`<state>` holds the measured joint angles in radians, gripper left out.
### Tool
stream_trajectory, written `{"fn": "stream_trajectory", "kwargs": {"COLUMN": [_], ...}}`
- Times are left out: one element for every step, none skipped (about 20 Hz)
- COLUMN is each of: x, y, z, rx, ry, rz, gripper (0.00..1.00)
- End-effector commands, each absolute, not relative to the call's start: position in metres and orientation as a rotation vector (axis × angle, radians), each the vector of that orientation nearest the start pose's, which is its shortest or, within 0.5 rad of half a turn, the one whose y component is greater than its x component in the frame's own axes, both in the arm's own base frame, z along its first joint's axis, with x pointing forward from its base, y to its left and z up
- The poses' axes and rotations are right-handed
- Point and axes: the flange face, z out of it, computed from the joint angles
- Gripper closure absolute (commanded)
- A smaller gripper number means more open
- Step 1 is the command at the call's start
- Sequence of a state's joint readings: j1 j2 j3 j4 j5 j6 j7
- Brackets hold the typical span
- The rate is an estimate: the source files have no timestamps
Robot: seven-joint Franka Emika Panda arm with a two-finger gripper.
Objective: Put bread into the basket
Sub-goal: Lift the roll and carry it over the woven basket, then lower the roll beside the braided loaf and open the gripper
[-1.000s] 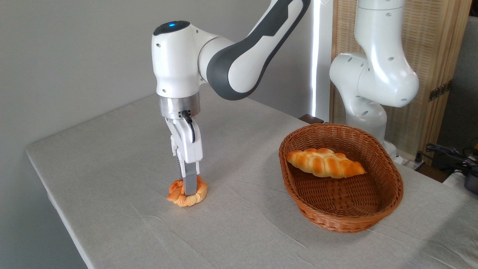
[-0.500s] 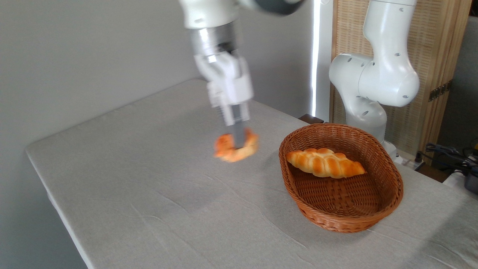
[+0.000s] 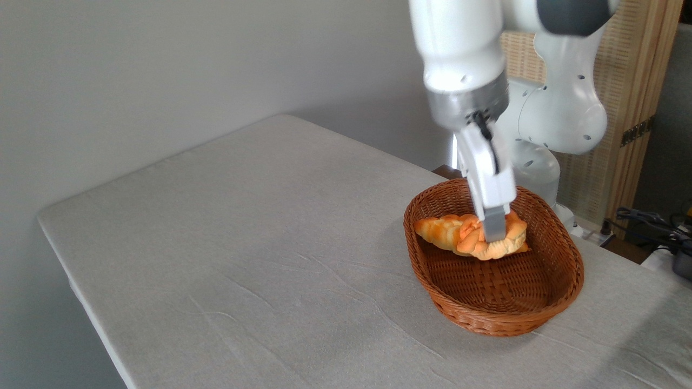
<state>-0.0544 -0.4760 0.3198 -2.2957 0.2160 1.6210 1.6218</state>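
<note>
Evenly and softly lit by daylight, brightest on the white arm [image 3: 459, 43] and along a blown-out sliver of window behind it. Slightly smeared by motion around the gripper [image 3: 493, 233] and the bread [image 3: 489, 246], sharp on the wicker basket [image 3: 486, 319]. Faint, diffuse shadows across the wrinkled tablecloth [image 3: 243, 243], deeper inside the basket and at the lower right corner.
</note>
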Motion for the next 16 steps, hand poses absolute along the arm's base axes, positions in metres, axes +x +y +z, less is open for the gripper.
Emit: {"fn": "stream_trajectory", "kwargs": {"x": [0.372, 0.373, 0.374, 0.373, 0.373, 0.373, 0.373, 0.373, 0.373, 0.373, 0.373, 0.373, 0.373, 0.373, 0.373, 0.374], "y": [0.123, 0.122, 0.122, 0.125, 0.129, 0.131, 0.131, 0.131, 0.131, 0.131, 0.131, 0.131, 0.131, 0.132, 0.132, 0.132], "z": [0.474, 0.469, 0.467, 0.466, 0.465, 0.466, 0.466, 0.466, 0.465, 0.464, 0.463, 0.464, 0.464, 0.465, 0.465, 0.466], "rx": [-2.393, -2.388, -2.386, -2.390, -2.402, -2.404, -2.404, -2.404, -2.404, -2.405, -2.406, -2.407, -2.408, -2.407, -2.407, -2.407], "ry": [2.213, 2.215, 2.214, 2.209, 2.201, 2.197, 2.197, 2.196, 2.198, 2.199, 2.200, 2.197, 2.197, 2.196, 2.196, 2.196], "rz": [0.361, 0.358, 0.352, 0.344, 0.333, 0.327, 0.328, 0.327, 0.328, 0.332, 0.336, 0.332, 0.332, 0.330, 0.330, 0.330], "gripper": [0.42, 0.33, 0.24, 0.14, 0.04, 0.00, 0.00, 0.00, 0.00, 0.00, 0.00, 0.00, 0.00, 0.00, 0.00, 0.00]}}
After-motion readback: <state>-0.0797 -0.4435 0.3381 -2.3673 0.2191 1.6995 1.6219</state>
